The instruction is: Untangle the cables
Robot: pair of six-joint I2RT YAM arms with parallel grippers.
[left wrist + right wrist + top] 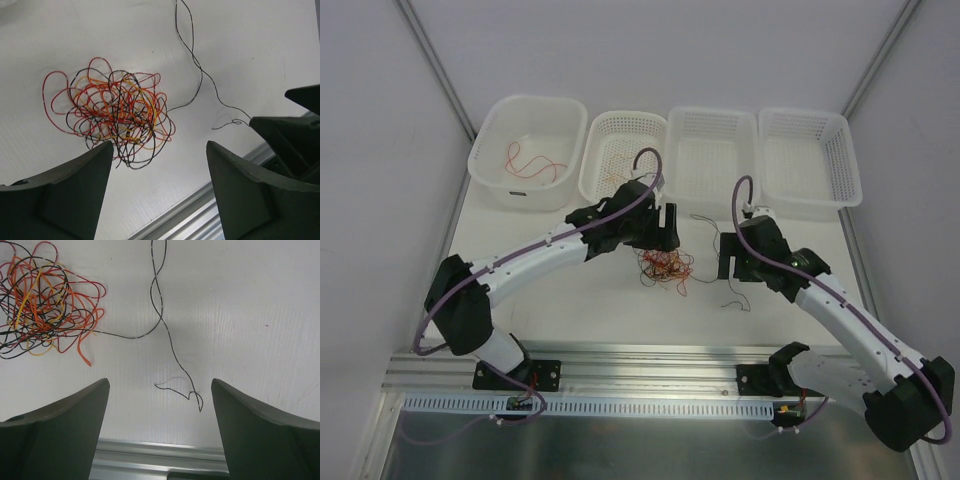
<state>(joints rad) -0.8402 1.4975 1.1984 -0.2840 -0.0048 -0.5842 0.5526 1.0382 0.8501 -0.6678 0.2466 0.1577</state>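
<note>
A tangle of thin red, orange, yellow and black cables (pixel 665 268) lies on the white table between the two arms. It also shows in the left wrist view (pixel 115 117) and the right wrist view (pixel 42 302). One long black strand (pixel 162 315) runs out of the tangle to the right and ends in a small curl; it also shows in the left wrist view (pixel 200 75). My left gripper (pixel 665 228) (pixel 159 145) hovers open and empty just behind the tangle. My right gripper (pixel 730 255) (pixel 160 381) hovers open and empty above the strand's curled end.
Four white bins stand along the back. The left tub (pixel 485 175) holds a red cable (pixel 532 160). A mesh basket (pixel 592 170) holds orange strands (pixel 617 165). Two more baskets (pixel 712 195) (pixel 845 170) stand to the right. A metal rail (pixel 650 355) borders the near edge.
</note>
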